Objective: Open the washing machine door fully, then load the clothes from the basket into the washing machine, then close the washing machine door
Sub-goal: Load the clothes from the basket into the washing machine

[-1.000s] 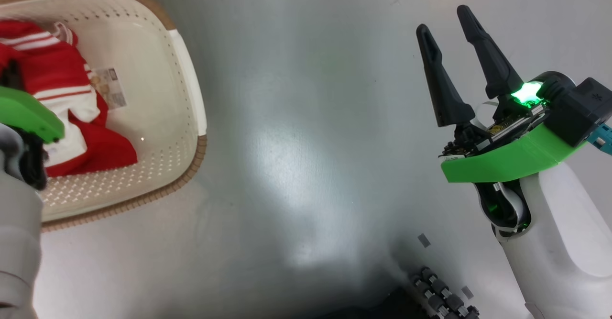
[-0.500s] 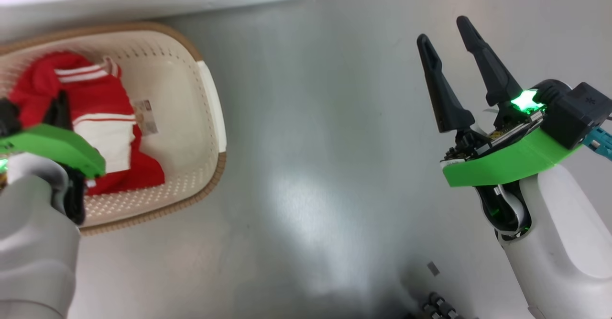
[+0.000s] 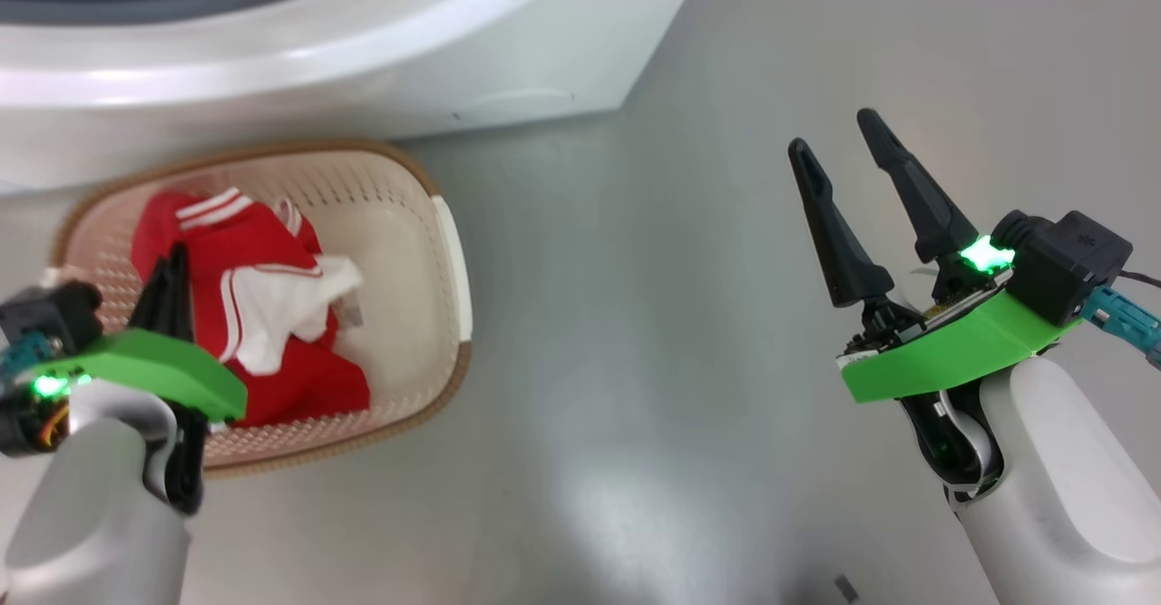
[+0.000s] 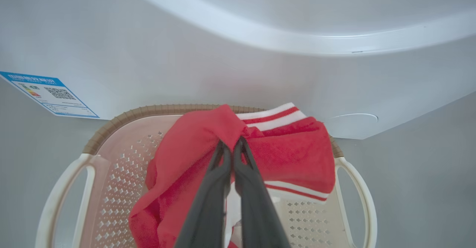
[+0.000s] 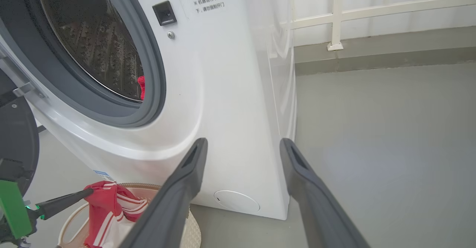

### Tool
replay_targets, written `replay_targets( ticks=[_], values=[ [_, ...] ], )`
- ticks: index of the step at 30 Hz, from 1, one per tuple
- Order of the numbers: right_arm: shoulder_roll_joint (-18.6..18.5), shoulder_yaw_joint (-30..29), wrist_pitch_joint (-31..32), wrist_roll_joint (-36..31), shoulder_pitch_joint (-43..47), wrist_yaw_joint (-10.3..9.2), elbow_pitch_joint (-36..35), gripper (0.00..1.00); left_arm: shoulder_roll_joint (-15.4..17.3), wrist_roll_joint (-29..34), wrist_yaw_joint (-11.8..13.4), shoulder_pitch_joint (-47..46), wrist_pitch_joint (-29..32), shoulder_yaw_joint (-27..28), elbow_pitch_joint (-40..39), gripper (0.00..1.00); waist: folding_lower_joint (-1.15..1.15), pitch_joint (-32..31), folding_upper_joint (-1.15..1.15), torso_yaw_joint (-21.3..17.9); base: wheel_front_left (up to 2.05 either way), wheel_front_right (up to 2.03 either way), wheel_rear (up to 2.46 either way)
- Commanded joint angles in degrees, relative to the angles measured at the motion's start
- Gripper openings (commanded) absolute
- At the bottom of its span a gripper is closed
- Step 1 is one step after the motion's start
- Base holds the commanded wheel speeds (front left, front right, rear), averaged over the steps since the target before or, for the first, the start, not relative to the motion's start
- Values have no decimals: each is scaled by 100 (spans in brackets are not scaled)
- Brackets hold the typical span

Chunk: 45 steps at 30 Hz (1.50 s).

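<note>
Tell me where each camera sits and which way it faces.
Head: above, facing down at the floor; left pincer shut on the red striped garment over the cream perforated basket, right pincer open.
Left wrist: along its shut fingers toward the white boxy washing machine.
Right wrist: between its spread fingers, faces the machine's open steel drum.
Shared: all see garment and basket.

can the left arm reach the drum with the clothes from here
Probably yes: the left claw grips the clothes, the washing machine door is swung aside and the drum mouth looks unobstructed.
</note>
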Motion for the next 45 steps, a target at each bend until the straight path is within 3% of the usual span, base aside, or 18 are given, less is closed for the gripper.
replay_targets(
  ticks=[1,15,27,45],
  values=[
    [-53,109,-27,45,249,9,-79,100,206,67,-17,328,-68,196,-342,0,0,-481,0,182,0,0,0],
    [-135,186,-27,125,668,9,115,100,19,417,-11,1529,-68,545,-1868,0,0,-1474,0,316,0,0,0],
    [-210,181,-27,189,1088,9,237,100,-250,849,186,2517,-69,800,-3411,0,0,-2174,0,376,0,0,0],
    [-357,50,-27,241,1491,9,324,100,-402,910,399,3348,-25,876,-4604,0,0,-2781,0,526,0,0,0]
  ],
)
